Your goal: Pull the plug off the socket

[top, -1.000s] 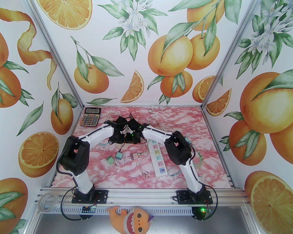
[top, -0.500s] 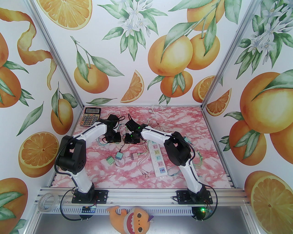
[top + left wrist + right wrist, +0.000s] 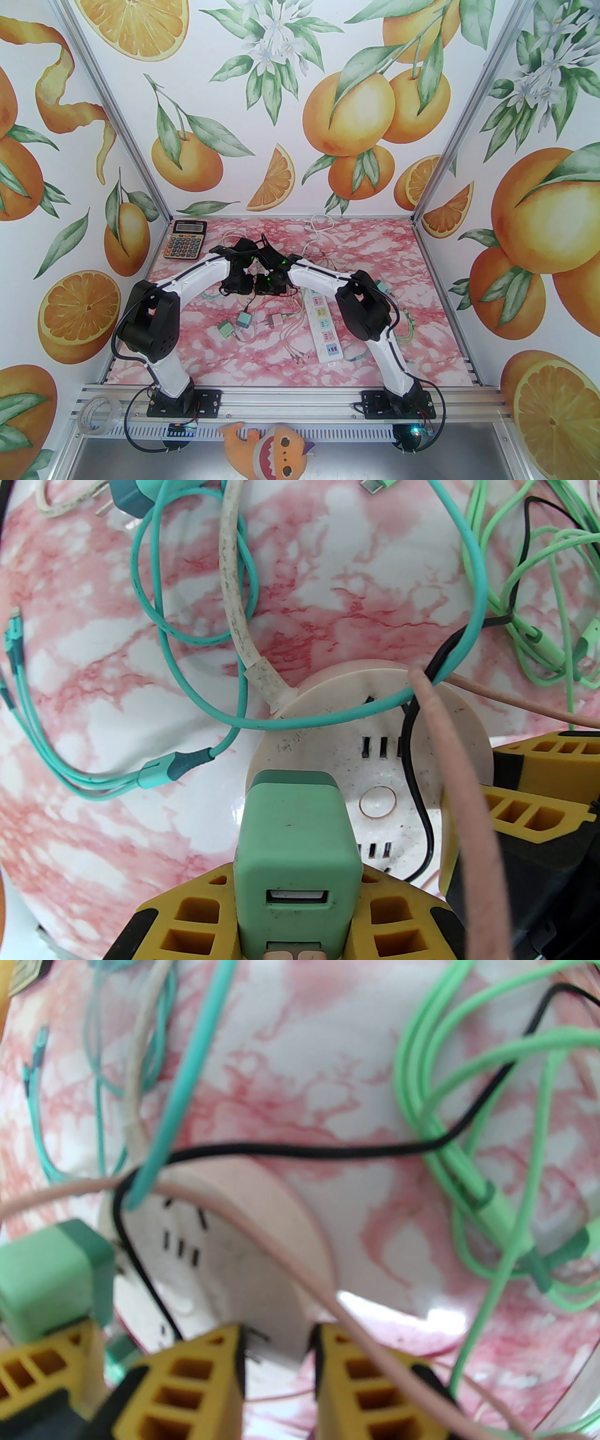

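Left pincer (image 3: pixel 297 904) is clamped on the green plug (image 3: pixel 297 850), one yellow finger on each side face, USB port facing back toward the wrist. Right pincer (image 3: pixel 276 1349) is clamped on the rim of the round socket (image 3: pixel 262 1241), pinning it to the marble table (image 3: pixel 328 573). The plug sits between the left fingers, on the socket's near-left edge. Seen from the right wrist, it is off to the left of that pincer's fingers. The right view is blurred, so I cannot tell whether the prongs are fully seated or partly out. Judgement: the step is the extraction itself, with both grips set and the pull not yet finished. Pull straight along the prong axis, away from the socket face, with no twisting, because a tilt would likely jam the prongs or lift the socket. Hold the right clamp firm and low so the socket doesn't ride up with the plug. Watch the clutter ahead of the left pincer: a teal cable (image 3: pixel 328 716) lies across the socket top, a black cable (image 3: pixel 417 780) runs over its face, and a pink cable (image 3: pixel 464 808) passes between the two pincers. Any of them could snag the plug or drag as you retreat. The left grip is on smooth sides, so it could slip if you yank. Go steady and release only once the prongs are clear of the slots.
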You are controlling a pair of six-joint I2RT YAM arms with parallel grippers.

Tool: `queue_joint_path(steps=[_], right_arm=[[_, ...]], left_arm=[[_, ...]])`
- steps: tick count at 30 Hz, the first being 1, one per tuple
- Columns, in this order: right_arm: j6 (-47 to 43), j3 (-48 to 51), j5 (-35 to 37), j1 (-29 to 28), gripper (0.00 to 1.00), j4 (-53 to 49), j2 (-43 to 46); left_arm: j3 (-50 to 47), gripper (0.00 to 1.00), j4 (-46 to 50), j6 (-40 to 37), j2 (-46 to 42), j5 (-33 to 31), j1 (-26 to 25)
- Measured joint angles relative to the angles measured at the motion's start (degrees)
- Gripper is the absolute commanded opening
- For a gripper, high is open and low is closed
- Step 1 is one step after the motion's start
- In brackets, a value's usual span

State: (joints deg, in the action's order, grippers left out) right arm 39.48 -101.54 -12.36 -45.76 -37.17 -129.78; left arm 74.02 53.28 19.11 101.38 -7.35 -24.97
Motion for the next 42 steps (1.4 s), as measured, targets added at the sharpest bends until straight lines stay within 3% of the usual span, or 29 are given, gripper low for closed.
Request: queue_joint_path(steps=[13,19,21,26,32,42], right_arm=[[-0.2,-0.4,1.0,-0.1,0.28,-0.4,0.0],[-1.1,-0.4,0.8,0.1,0.38,-0.4,0.1],[-1.3,-0.4,0.8,0.1,0.47,-0.4,0.1],[-3.5,0.0,0.6,0.5,0.58,-2.3,1.2],[-5.0,2.0,0.5,0.5,0.66,-2.8,7.4],[-4.9,8.3,-0.6,0.5,0.77,1.0,18.0]], left_arm=[[0.7,0.15,4.5,-1.6,-5.7,5.6,9.7],[0.6,0.16,4.3,-1.7,-7.9,8.5,15.2],[0.3,0.16,4.1,-1.7,-8.2,9.6,16.5],[-0.4,0.16,-0.3,-1.7,-7.3,12.2,21.5],[2.1,0.17,-3.6,-3.7,0.0,9.0,22.1],[8.0,0.22,-4.0,-7.8,8.9,-4.5,17.8]])
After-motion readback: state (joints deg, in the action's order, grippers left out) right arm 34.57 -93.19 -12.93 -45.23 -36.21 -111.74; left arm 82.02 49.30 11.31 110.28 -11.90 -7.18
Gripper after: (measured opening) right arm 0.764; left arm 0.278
